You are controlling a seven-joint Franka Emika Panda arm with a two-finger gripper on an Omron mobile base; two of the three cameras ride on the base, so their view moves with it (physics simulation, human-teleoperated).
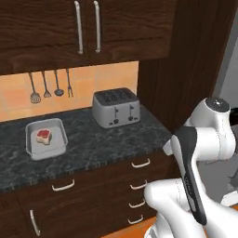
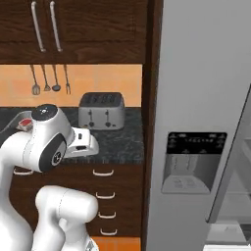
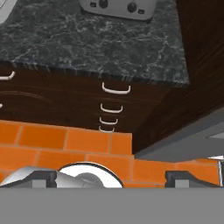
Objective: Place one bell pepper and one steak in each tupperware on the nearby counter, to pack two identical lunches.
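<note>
Tupperware point(image 1: 46, 138) sits on counter point(image 1: 107, 142) left of toaster point(image 1: 115, 108), one steak point(image 1: 44, 135) inside; my gripper point(image 3: 110, 179) is spread wide, empty; I'd fetch a pepper next

Black grey-marbled counter point(image 1: 107, 142) — pink-red steak point(image 1: 44, 135).

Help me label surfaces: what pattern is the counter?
Black with grey marbling on the counter, clearest in the hand view.

A pink steak point(image 1: 44, 136) lies in a grey tupperware point(image 1: 46, 151) on the counter point(image 1: 107, 144).
</note>
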